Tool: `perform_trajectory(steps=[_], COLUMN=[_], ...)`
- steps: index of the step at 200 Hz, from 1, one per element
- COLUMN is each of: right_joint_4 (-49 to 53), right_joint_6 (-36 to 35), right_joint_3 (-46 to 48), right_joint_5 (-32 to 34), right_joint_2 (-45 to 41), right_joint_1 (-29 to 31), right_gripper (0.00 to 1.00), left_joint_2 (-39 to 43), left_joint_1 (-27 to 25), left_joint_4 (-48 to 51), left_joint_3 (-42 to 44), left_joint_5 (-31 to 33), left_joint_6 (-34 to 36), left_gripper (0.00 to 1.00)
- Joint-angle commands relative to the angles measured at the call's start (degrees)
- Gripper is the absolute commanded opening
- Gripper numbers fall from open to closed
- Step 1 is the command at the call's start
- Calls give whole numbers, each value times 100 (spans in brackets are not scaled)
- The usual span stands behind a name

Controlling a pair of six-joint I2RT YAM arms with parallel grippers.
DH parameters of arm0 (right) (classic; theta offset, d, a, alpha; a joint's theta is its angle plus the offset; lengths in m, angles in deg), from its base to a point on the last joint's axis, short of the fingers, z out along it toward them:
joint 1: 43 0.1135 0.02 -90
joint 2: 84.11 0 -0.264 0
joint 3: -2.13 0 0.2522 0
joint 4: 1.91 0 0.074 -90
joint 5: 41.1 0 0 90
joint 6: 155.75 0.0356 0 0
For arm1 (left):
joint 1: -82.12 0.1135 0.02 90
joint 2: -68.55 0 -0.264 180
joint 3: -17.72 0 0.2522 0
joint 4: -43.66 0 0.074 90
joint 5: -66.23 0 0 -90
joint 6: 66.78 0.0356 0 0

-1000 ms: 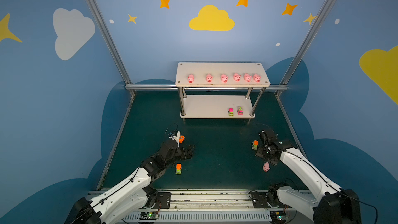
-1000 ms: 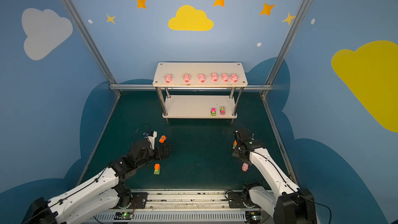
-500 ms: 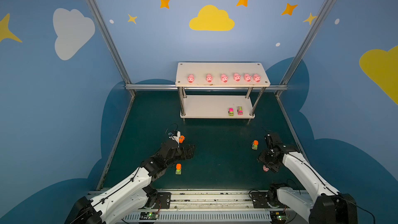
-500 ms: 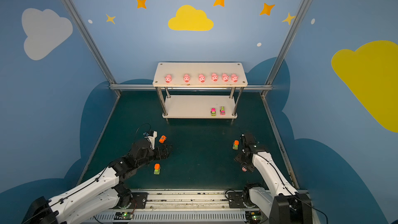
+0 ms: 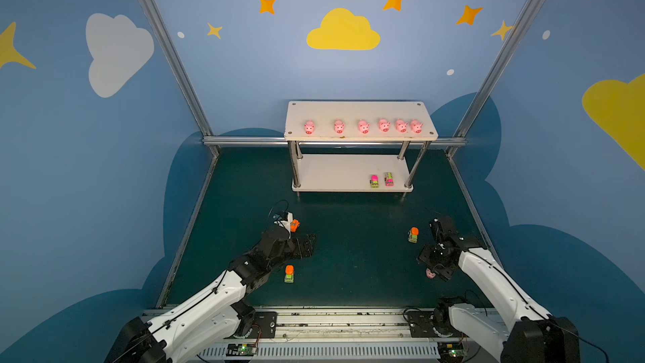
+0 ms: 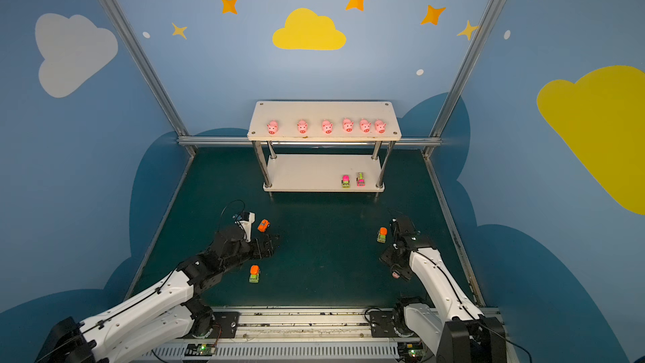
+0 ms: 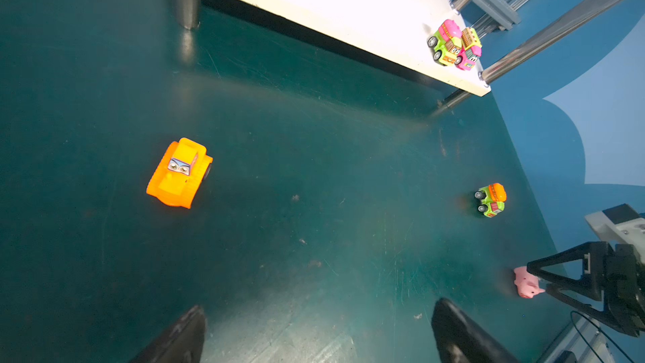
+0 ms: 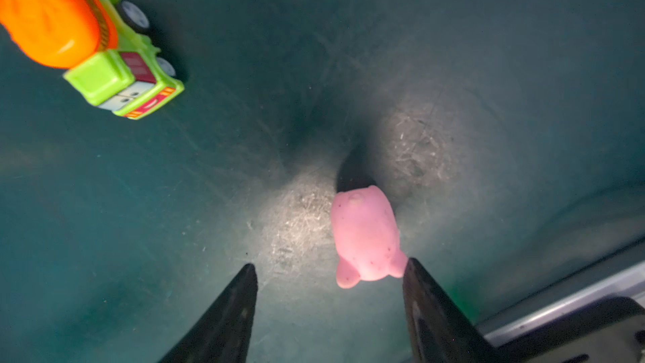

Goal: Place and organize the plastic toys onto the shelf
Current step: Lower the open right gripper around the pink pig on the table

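The shelf (image 5: pixel 359 111) stands at the back with several pink pigs (image 5: pixel 363 126) in a row on its top board. Two vehicles (image 5: pixel 374 181) sit on the lower board. My right gripper (image 8: pixel 331 265) is open, low over the mat. A loose pink pig (image 8: pixel 364 235) lies just past its tips, against one fingertip (image 8: pixel 413 268). A green truck with an orange drum (image 8: pixel 87 50) stands close by. My left gripper (image 7: pixel 321 307) is wide open and holds nothing. An orange bulldozer (image 7: pixel 179 172) lies ahead of it, and another green-and-orange truck (image 5: pixel 289 274) beside its arm.
The dark green mat (image 5: pixel 356 260) is walled by blue panels and metal frame posts (image 5: pixel 464 141). A metal rail (image 5: pixel 342 319) with both arm bases runs along the front edge, close behind the loose pig.
My right gripper has drawn back from beside the green-and-orange truck toward the front edge and now sits over the loose pig. The left arm has stayed still.
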Motion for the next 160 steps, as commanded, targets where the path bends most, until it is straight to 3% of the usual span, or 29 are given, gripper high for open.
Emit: perform_trajectory(steps=[1, 160], right_joint_4=[141, 74], right_joint_6=[139, 188], right_joint_3=[20, -99], right_joint_5=[9, 334], right_joint_2=[-145, 544], right_joint_1=[-7, -25], right_gripper=[65, 67], left_joint_2=[104, -261], left_joint_1=[11, 46], left_joint_4=[32, 35], left_joint_3=[114, -2], left_joint_5=[87, 188], left_joint_6=[25, 133], left_gripper=[100, 100])
